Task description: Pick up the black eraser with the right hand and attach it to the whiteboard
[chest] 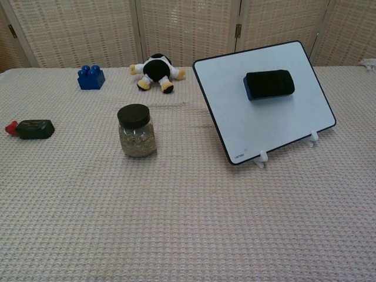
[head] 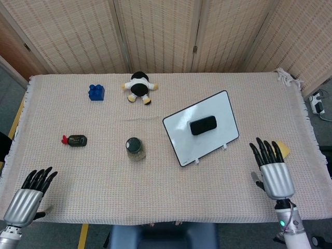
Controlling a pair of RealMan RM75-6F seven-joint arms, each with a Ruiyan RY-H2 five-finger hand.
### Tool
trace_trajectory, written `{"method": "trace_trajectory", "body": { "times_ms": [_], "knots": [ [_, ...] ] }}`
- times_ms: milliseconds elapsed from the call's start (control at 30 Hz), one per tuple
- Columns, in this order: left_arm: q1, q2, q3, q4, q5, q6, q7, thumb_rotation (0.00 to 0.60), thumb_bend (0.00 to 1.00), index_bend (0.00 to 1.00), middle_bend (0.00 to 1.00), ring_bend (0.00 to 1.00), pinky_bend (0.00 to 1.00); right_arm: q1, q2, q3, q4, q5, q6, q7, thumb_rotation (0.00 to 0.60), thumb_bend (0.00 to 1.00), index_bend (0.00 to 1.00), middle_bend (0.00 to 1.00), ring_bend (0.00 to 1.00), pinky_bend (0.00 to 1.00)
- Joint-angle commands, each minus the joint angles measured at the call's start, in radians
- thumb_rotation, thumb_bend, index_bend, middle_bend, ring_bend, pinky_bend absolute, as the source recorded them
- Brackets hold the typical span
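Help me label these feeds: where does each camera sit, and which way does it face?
Head view: high above the near edge, looking down on the table; left hand and right hand show, fingers spread.
Chest view: low at the near edge, facing across the table; no hands or arms show.
Shared: whiteboard bearing the black eraser, jar, plush toy.

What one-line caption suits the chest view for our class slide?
Black eraser stuck on the tilted whiteboard, no hand touching it; jar, blue block and plush toy sit nearby.
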Motion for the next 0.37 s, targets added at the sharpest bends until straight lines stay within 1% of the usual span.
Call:
{"method": "trace_trajectory", "body": {
  "times_ms": [33, 67, 100, 133, 167, 233, 367],
  "knots": [
    [0.014, 0.000, 0.015, 0.008, 0.039, 0.032, -0.004, 0.600, 0.21, 0.00, 0.00, 0.00, 0.00, -0.101, 0.082, -0.104, -0.086, -0.040, 0.048, -0.004, 0.600, 0.32, 0.07, 0.00, 0.00, 0.00],
    [0.019, -0.001, 0.017, 0.012, 0.046, 0.043, -0.004, 0.600, 0.21, 0.00, 0.00, 0.00, 0.00, -0.123, 0.096, -0.127, -0.086, -0.056, 0.061, 0.015, 0.600, 0.32, 0.06, 0.00, 0.00, 0.00],
    [0.033, -0.003, 0.022, 0.015, 0.057, 0.065, 0.005, 0.600, 0.21, 0.00, 0.00, 0.00, 0.00, -0.170, 0.111, -0.173, -0.063, -0.084, 0.086, 0.057, 0.600, 0.32, 0.05, 0.00, 0.00, 0.00],
    [0.044, -0.005, 0.028, 0.014, 0.069, 0.082, 0.016, 0.600, 0.21, 0.00, 0.00, 0.00, 0.00, -0.191, 0.123, -0.202, -0.050, -0.114, 0.097, 0.077, 0.600, 0.32, 0.03, 0.00, 0.00, 0.00],
    [0.051, -0.008, 0.032, 0.015, 0.080, 0.094, 0.023, 0.600, 0.21, 0.00, 0.00, 0.00, 0.00, -0.199, 0.132, -0.213, -0.041, -0.146, 0.106, 0.098, 0.600, 0.32, 0.02, 0.00, 0.00, 0.00],
    [0.064, -0.016, 0.037, 0.016, 0.101, 0.116, 0.043, 0.600, 0.21, 0.00, 0.00, 0.00, 0.00, -0.221, 0.126, -0.205, -0.020, -0.187, 0.145, 0.129, 0.600, 0.32, 0.00, 0.00, 0.00, 0.00],
    [0.078, -0.027, 0.041, 0.018, 0.124, 0.134, 0.076, 0.600, 0.21, 0.00, 0.00, 0.00, 0.00, -0.243, 0.128, -0.205, -0.001, -0.228, 0.153, 0.149, 0.600, 0.32, 0.00, 0.00, 0.00, 0.00]
  ]
}}
